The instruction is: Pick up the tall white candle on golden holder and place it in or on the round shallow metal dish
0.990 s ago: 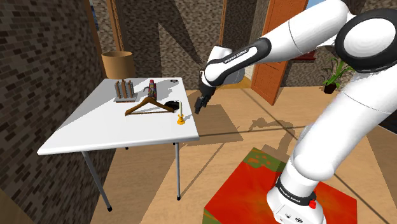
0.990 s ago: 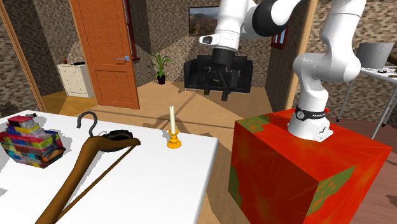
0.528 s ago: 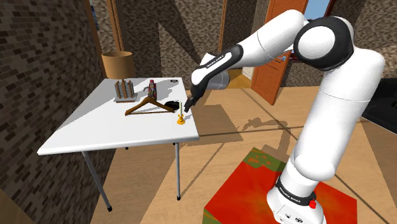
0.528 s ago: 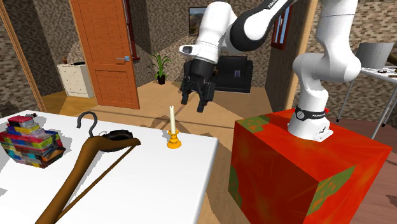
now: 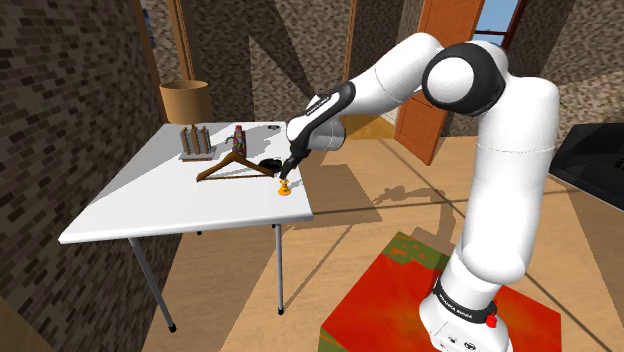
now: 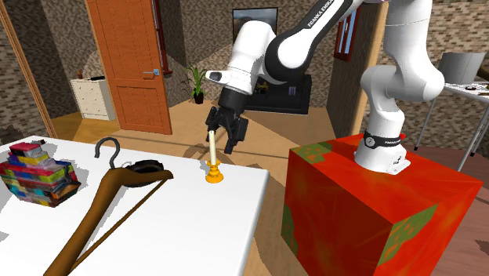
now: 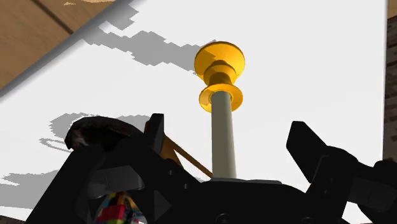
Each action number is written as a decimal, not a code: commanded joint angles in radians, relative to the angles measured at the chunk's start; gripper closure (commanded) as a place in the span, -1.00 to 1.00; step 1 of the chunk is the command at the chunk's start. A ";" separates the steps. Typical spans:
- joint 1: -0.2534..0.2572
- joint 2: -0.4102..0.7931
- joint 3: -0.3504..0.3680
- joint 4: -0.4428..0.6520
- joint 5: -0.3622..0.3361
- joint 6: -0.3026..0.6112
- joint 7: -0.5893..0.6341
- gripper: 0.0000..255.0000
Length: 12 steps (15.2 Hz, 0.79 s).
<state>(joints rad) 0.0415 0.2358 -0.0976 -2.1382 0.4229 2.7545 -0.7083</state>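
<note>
one white arm is leaning out from its red stand (image 6: 353, 204) w/ the black gripper (image 6: 219, 139) hanging around the top of the candle (image 6: 211, 153). the candle is standing in its golden holder (image 6: 214, 176) on the white table (image 5: 150, 215), close to the edge nearest the stand. the claw is spread wide. in the wrist view the fingers (image 7: 308, 146) are sitting either side of the pale shaft w/ clear gaps, so nothing is being pinched yet.

the hand is tilting in from above, prob. bc the shaft is the only slim part to clamp, the flared holder being too low & wide. straddling it up high is also keeping the fingers off the tabletop.

the candle is pointing straight up, long axis vertical, top end toward the gripper, foot flat on the table. the wrist cam is looking nearly down that axis, w/ the holder at the far end.

the dark round dish (image 6: 145, 167) is lying further in on the table, apart from the holder. one arm end of the wooden hanger (image 6: 94, 218) is sitting right beside it; can't tell if they're touching.

by the look of it the grasp is under way, not done. a tall thin piece on a small foot is likely going to tip easily, so the carry to the dish is calling for an upright hold.
</note>
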 commanded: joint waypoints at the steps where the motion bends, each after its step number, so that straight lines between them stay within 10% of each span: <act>1: -0.003 0.031 0.008 0.016 0.014 0.016 -0.011 -1.00; 10: -0.006 0.053 0.014 0.026 0.024 0.027 -0.018 -1.00; 11: -0.006 0.053 0.014 0.026 0.024 0.027 -0.018 1.00; 12: -0.006 0.053 0.014 0.026 0.024 0.027 -0.018 1.00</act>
<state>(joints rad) 0.0354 0.2884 -0.0835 -2.1120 0.4470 2.7815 -0.7267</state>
